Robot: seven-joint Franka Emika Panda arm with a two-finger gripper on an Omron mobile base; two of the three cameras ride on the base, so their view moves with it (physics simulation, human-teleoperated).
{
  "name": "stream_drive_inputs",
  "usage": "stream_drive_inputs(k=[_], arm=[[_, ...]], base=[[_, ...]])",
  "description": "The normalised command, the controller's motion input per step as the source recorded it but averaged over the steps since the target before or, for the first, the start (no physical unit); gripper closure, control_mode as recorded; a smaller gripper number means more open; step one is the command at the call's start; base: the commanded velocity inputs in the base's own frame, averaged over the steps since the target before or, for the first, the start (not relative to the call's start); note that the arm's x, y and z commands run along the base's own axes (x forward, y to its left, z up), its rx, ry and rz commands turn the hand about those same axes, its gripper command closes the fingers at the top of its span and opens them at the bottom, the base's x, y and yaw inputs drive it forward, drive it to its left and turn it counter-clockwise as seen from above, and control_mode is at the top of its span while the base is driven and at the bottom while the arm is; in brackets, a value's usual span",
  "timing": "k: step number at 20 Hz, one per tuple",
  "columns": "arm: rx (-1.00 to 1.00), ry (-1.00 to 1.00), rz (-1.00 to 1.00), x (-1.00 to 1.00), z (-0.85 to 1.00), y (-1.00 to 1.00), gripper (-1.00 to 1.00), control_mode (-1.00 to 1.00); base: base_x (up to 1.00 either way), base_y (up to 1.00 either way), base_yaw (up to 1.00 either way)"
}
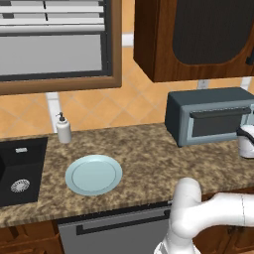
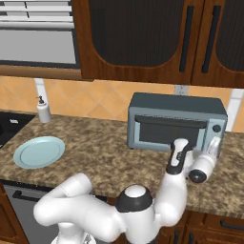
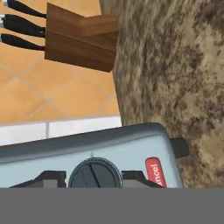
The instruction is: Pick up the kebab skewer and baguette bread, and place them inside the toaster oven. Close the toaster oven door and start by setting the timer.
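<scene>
Slippage off the timer knob (image 3: 94, 175) is looking like the main risk, since the gripper (image 3: 94, 183) is sitting with a dark fingertip on either side of the round dial at the bottom centre of the hand view, and a grip that is off-centre could be twisting the fingers around the knob without turning it. The jaws are standing narrow, close about the dial, though whether they are actually pressing on it I cannot tell. A second hazard is the red button (image 3: 154, 172) just beside the knob to its right: a hand drifting sideways could be brushing it. In the right base view the hand is reaching in at the right end of the toaster oven (image 2: 176, 121), at centre right of the frame, and the toaster oven door (image 2: 169, 131) is appearing shut, its dark bar handle running along the top. The glass is too dark to be showing whether the skewer and bread are lying inside. Toward the lower left of that view, the pale blue plate (image 2: 38, 151) is lying with nothing on it. A knife block (image 3: 81, 37) is standing at the upper left of the hand view, several dark handles sticking out of it.
</scene>
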Motion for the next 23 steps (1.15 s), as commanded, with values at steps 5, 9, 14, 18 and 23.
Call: stream_drive_inputs(k=[5,9,14,18,23], arm=[[0.12,0.09,-0.29,0.11,0.27,0.40,1.00,-1.00],[0.17,0.12,-0.24,0.00,0.19,0.31,1.00,-1.00],[0.20,0.11,-0.19,0.00,0.13,0.19,1.00,-1.00],[0.22,0.06,-0.10,-0.11,0.01,0.04,1.00,-1.00],[0.24,0.01,-0.02,-0.01,0.00,0.14,1.00,-1.00]], base=[[0.00,0.00,0.00],[0.00,0.00,0.00],[0.00,0.00,0.00],[0.00,0.00,0.00],[0.00,0.00,0.00]])
